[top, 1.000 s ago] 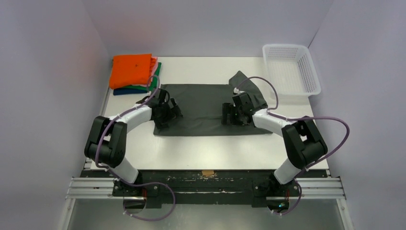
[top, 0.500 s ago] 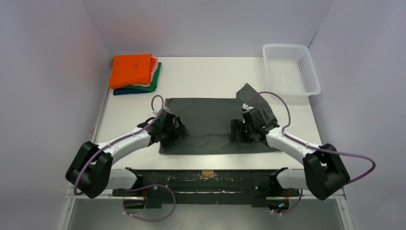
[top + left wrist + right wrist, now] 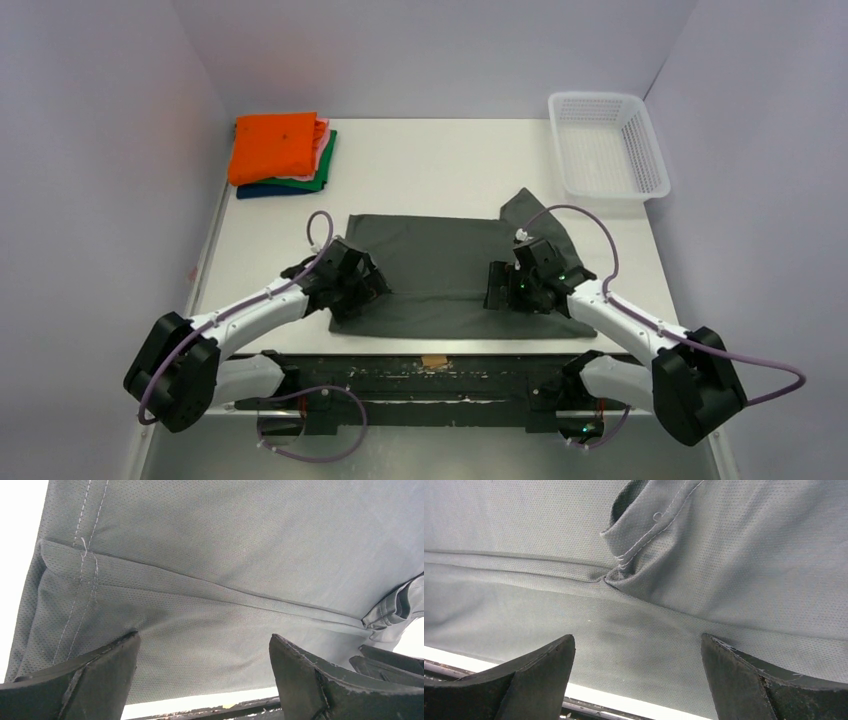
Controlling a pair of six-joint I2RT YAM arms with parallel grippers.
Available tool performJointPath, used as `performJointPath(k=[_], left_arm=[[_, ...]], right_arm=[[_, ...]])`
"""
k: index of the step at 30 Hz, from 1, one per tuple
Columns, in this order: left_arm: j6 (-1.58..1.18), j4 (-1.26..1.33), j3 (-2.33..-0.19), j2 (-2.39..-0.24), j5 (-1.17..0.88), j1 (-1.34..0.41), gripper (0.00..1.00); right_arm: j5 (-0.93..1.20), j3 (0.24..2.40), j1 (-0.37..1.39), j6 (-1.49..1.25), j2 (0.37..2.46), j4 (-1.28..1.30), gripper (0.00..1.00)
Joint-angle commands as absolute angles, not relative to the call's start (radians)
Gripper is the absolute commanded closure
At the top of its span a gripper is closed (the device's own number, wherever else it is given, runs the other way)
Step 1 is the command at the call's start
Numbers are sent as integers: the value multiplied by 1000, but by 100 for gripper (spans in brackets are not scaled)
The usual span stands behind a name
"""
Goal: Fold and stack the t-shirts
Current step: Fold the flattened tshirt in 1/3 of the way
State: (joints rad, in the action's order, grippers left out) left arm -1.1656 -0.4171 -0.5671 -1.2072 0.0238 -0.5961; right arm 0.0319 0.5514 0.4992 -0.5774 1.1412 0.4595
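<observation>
While spread wide, left fingers (image 3: 95, 677) and right fingers (image 3: 531, 677) both touch the charcoal shirt (image 3: 440, 265).

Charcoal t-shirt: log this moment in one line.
charcoal t-shirt partly folded | left hand open over it | right hand open over it

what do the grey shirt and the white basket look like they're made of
The grey shirt looks like a thin, matte knit, probably synthetic sportswear mesh: tiny pinholes, stitched hems, soft creases. The white basket looks like rigid moulded plastic: fine open lattice walls, a smooth rim.
</observation>
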Motion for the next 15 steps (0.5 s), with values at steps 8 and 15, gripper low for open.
performJointPath(k=[8, 15], left_arm=[[-1041, -699, -754, -1182, 157, -600, 0], [-871, -669, -933, -1250, 193, -393, 0]], right_arm=[[-137, 745, 505, -645, 1043, 406, 4], [-231, 901, 444, -654, 1203, 398, 2]])
